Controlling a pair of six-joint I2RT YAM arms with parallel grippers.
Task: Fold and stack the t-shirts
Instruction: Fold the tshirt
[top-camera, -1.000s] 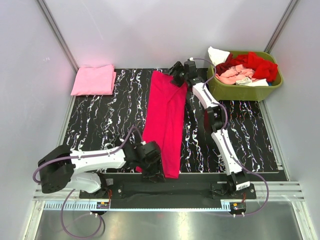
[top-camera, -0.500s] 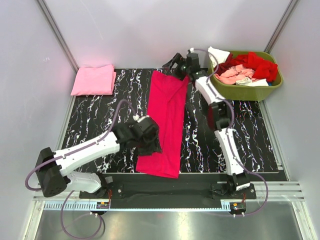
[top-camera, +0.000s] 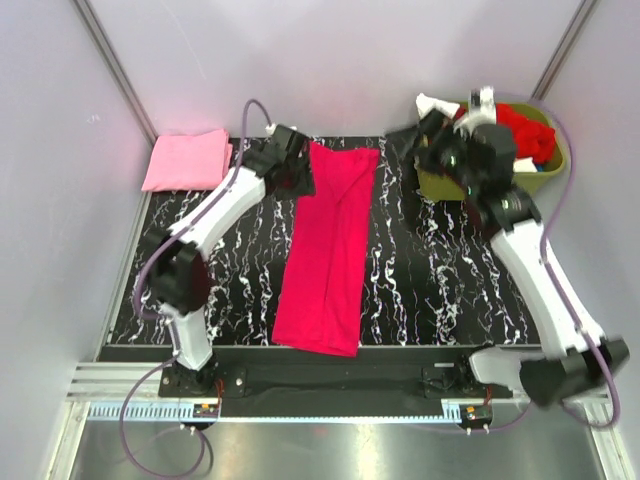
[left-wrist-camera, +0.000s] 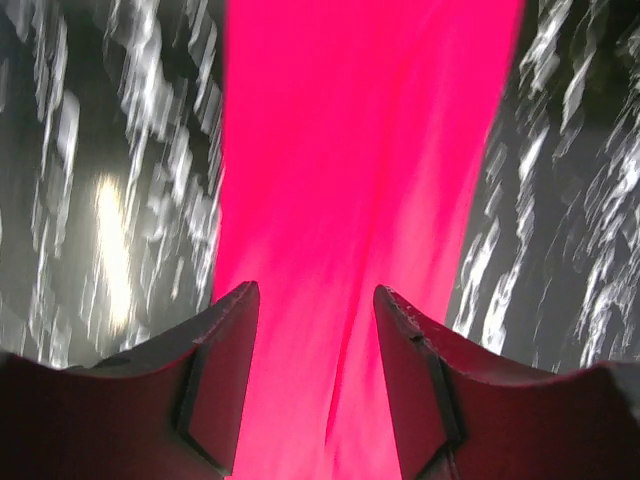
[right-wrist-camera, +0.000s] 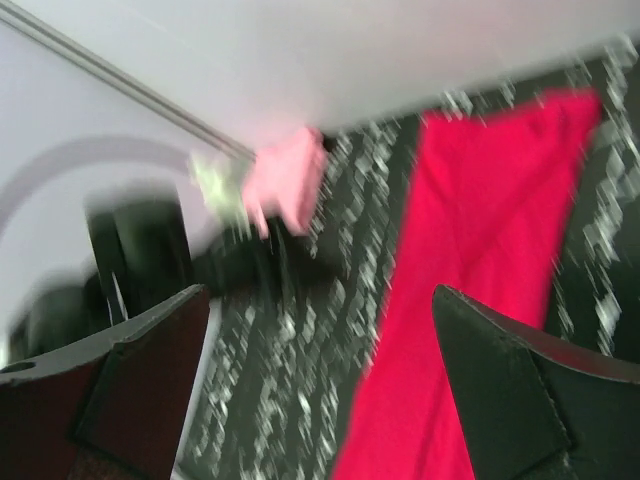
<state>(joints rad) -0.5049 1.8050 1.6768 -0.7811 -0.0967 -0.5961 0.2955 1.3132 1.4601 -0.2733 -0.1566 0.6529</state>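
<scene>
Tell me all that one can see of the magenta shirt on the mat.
The magenta shirt is plain soft cloth, folded lengthwise into a long narrow strip with shallow creases. It lies flat on the black marbled mat, running from its far edge to its near edge, slightly slanted. The left gripper, jaws open, is at its far left corner; contact cannot be told.

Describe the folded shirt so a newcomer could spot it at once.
Find the black marbled mat. At its far left corner lies the light pink shirt, folded into a neat square. The magenta shirt lies long down the mat's middle and other shirts sit crumpled in the green basket; only this one is a pale, compact square.
</scene>
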